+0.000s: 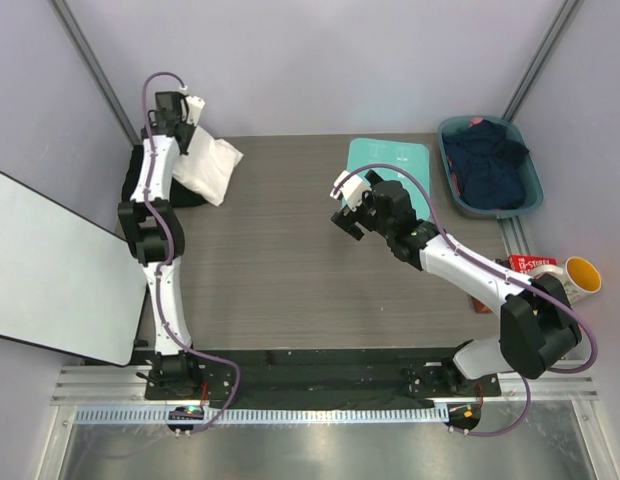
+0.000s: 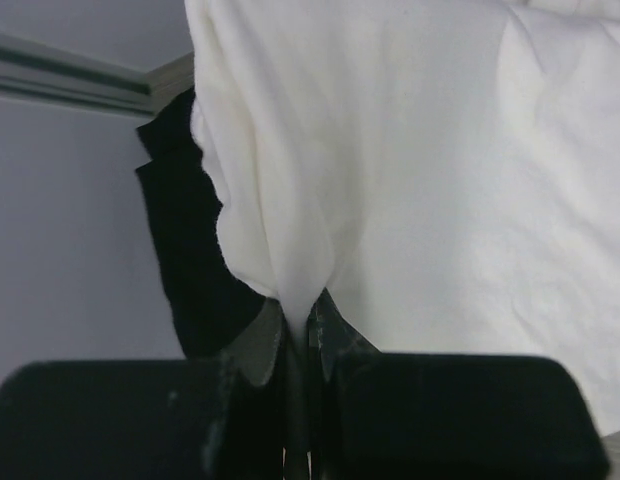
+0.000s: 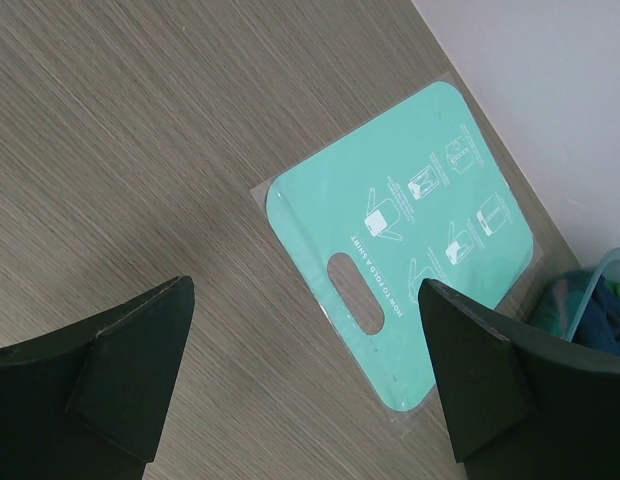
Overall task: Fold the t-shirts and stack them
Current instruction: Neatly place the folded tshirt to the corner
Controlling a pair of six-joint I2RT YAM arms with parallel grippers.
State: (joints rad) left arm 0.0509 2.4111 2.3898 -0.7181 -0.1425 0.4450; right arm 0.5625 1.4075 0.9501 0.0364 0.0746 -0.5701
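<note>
The right gripper [image 3: 305, 290] is held spread wide and empty above the table [image 1: 280, 250], near its middle. It can stay where it is, since the folded shirt can be placed by the left gripper alone.

At 10 o'clock, by the far-left edge, the left gripper [image 2: 298, 315] is clamped on a small pinch of the white t-shirt [image 2: 420, 200]. The shirt is folded below it and lies partly over the black t-shirt [image 2: 185, 260]. The step in hand is judged to be laying the folded white shirt on the black one, to stack it. The task is judged well along, as both shirts are folded. With so little cloth held, the shirt should be dragged low and slowly, lest it slip or the black one be pulled along.

The tabletop is smooth, with a grey-brown wood grain. At 1 o'clock the teal board [image 3: 410, 300] is seen as thin, flat, round-cornered plastic, with a slot handle and white printed diagrams. The white cloth is matt and soft, in loose folds. Farthest, at 2 o'clock, crumpled dark blue clothes are held in a teal basket [image 1: 500, 212].
</note>
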